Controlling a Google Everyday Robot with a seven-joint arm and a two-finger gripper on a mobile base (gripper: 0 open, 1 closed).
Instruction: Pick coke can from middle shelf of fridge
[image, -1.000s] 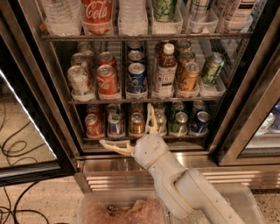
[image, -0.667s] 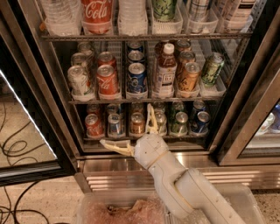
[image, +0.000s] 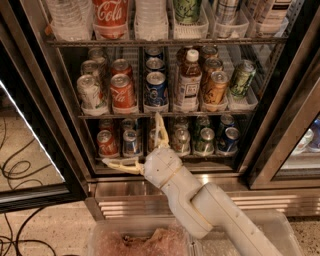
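Note:
The coke can (image: 122, 93), red with white script and a silver top, stands at the front of the middle shelf (image: 165, 114) of the fridge (image: 45, 100), second lane from the left. A second red can (image: 120, 67) stands behind it. My gripper (image: 131, 138) is open wide in front of the lower shelf, below the coke can and slightly to its right. One cream finger (image: 160, 131) points up and the other (image: 120, 165) points left. Nothing is between them.
A pale can (image: 88, 93) stands left of the coke can and a blue Pepsi can (image: 156, 90) right of it, then a tea bottle (image: 188, 80). Cans and clear plastic bins fill the top rack (image: 165, 41). Short cans (image: 107, 143) line the lower rack. The open glass door (image: 25, 130) stands at left.
My gripper and wrist have shifted slightly to the left, still open. The cans have not moved.

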